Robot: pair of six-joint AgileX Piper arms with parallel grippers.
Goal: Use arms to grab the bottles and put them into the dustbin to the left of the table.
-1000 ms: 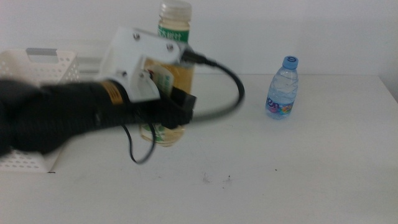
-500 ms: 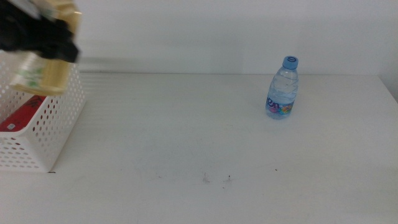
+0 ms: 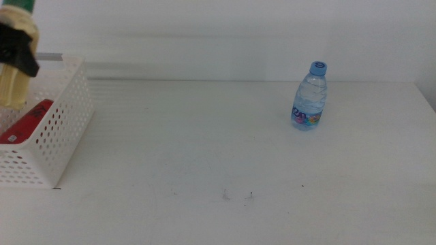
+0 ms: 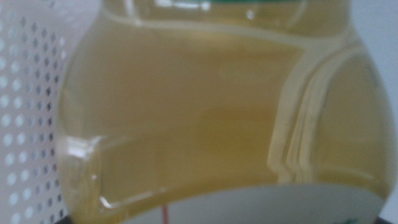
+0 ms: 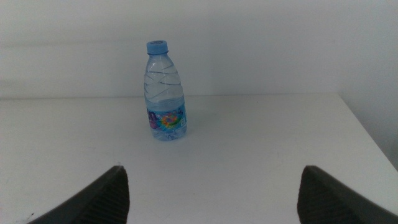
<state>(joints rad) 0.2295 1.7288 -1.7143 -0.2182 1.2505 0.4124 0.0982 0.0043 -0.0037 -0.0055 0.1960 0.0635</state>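
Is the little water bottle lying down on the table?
No, the water bottle stands upright on the white table, with its blue cap on top.

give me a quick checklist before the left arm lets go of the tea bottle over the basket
1. Tea bottle held by left gripper: ok, it fills the left wrist view.
2. Bottle over the dustbin opening: ok, it hangs above the bin's far left part.
3. Room inside the bin: ok, only the red can lies there.
4. Bottle's height above the bin floor: cannot tell.
5. Water bottle upright on the table: ok.
6. Right gripper open, waiting short of the water bottle: ok.
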